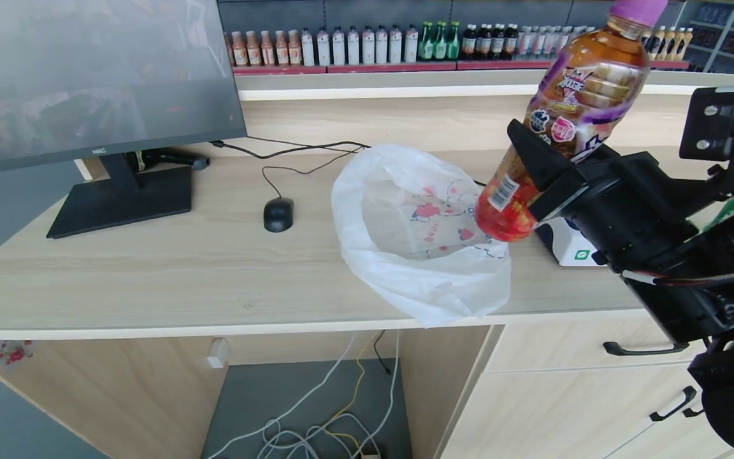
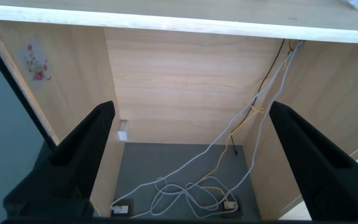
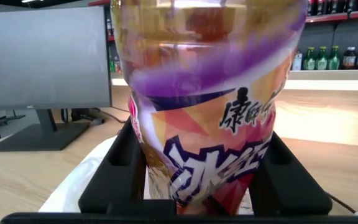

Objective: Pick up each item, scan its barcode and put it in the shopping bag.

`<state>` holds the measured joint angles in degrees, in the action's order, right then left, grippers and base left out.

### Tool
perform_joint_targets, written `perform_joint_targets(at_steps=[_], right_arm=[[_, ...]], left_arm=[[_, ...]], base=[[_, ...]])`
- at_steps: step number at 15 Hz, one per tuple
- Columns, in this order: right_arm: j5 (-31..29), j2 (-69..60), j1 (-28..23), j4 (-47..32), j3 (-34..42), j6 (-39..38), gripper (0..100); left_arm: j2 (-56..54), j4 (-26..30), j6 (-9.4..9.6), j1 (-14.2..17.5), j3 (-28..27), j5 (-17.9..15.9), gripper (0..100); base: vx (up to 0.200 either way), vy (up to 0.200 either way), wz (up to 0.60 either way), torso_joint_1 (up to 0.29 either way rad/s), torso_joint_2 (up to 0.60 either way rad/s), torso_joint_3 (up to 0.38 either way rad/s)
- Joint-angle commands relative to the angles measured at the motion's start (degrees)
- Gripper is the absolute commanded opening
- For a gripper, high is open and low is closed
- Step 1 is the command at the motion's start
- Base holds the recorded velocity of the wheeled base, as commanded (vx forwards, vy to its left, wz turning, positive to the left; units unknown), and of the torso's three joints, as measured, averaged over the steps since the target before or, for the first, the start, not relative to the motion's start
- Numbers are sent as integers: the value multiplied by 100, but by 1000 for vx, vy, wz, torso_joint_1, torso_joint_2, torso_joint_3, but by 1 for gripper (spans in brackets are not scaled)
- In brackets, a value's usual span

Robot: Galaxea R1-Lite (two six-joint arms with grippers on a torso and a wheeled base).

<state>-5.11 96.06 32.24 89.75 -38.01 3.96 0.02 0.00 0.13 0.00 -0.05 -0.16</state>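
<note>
1. Right gripper (image 1: pixel 564 162): clamped on the bottle (image 1: pixel 587 89), one black finger (image 3: pixel 120 168) pressed to each side of the label, around the lower half.
2. Bottle: held in the air and tilted, purple cap up and toward the far shelf (image 1: pixel 405 66), base down toward the bag (image 1: pixel 418 242).
3. Amber drink inside, purple and orange label, white barcode (image 1: pixel 503 192) near the base, turned toward the head camera.
4. Base hanging just over the bag's right rim, above the bench (image 1: pixel 150 274); touching the plastic or not, cannot tell.
5. Bag: white plastic with small pink prints, lying on the bench near the front edge, mouth gaping upward, one fold drooping over the edge.
6. Left gripper (image 2: pixel 188 165): spread wide, holding nothing, down below the bench top, facing the knee space and its loose cables (image 2: pixel 191 193).
7. Left part of the bench: dark monitor (image 1: pixel 86 70) on a black stand; black mouse (image 1: pixel 278 214) between stand and bag, its wire running back along the bench.
8. Small white box (image 1: pixel 574 254) on the bench, right of the bag, partly hidden behind the right gripper.
9. Shelf stocked with rows of drinks, well behind the bench.
10. Drawers (image 1: pixel 564 389) with black handles under the bench's right part.
</note>
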Motion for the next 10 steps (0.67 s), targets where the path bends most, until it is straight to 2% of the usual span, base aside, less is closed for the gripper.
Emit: perform_joint_targets(at_steps=[1,6,10], right_arm=[[1,27,-104,-1,-57,-1,0],[1,167,-210,-1,-145,-9,0],[10,510,-254,-54,-743,-9,0]], left_arm=[[-2,0,22,0,-4,-2,100],[-2,0,22,0,5,-2,100],[-2,0,22,0,-4,-2,100]], base=[[0,0,0,0,0,0],[0,0,0,0,0,0],[0,0,0,0,0,0]])
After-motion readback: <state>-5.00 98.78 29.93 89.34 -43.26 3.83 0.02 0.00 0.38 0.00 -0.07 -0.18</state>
